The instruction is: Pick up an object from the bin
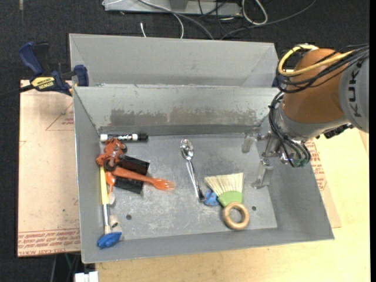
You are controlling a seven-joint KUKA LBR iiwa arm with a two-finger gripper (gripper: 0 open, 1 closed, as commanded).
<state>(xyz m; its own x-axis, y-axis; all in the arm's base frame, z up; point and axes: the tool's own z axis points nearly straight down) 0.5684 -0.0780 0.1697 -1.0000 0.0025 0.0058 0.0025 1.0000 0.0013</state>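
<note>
Hanging just right of cream fan [225, 184]: gripper [256, 162], fingers spread wide, nothing between them. Wooden ring [236, 216] right below fan, spoon [189, 166] on fan's left.

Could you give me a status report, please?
Gripper open, empty, over right side of bin. Nearest: cream fan, wooden ring; spoon farther left.

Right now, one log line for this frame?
gripper: open, empty | over bin, right side | nearest: cream fan, wooden ring | pick: not done
</note>
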